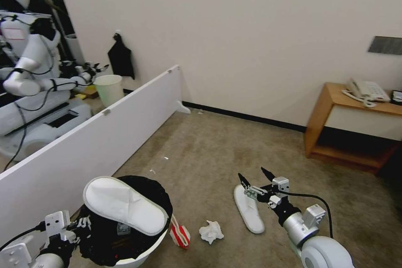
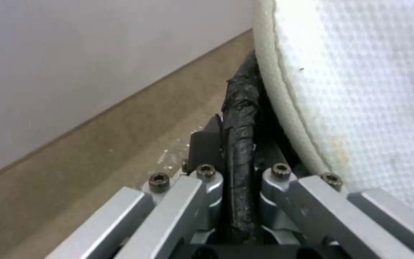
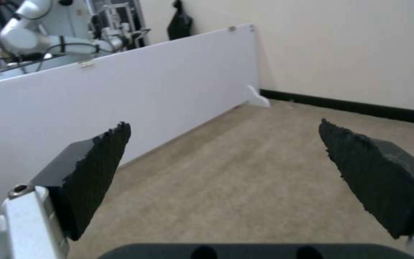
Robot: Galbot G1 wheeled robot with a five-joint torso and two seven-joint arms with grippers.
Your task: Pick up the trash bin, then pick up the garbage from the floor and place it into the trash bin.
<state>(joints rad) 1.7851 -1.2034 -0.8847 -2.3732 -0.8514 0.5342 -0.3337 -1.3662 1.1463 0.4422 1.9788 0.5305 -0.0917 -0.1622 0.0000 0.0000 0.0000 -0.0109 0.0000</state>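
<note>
Biggest thing near the robot: the trash bin (image 1: pixel 138 255), near left, close to the white partition (image 1: pixel 83 146). The left gripper (image 1: pixel 83 224) is clamped on the bin's bagged rim (image 2: pixel 239 126); the left wrist view shows the black bag edge pinched tight between the jaws. So the bin pickup looks done, or at least the bin is firmly held.

One slipper (image 1: pixel 125 205) already lies across the bin's mouth, not dropped inside: it bridges the rim, long axis running from far-left to near-right, flat side down. I'd count it as half placed, and it partly blocks the opening for the rest.

Still on the carpet, as far as I can see:
- second slipper (image 1: pixel 249 209), centre-right, long axis pointing roughly away from the robot, slightly tilted toward the far left
- crushed red-white cup (image 1: pixel 180 234), just beside the bin's right side, lying on its side
- crumpled white tissue (image 1: pixel 211 232), between cup and slipper
- small white scraps (image 1: pixel 165 158) farther out on the carpet

The right gripper (image 1: pixel 255 178) hangs over the far end of the floor slipper, jaws spread wide and holding nothing.

My read: well along, several pieces left.
</note>
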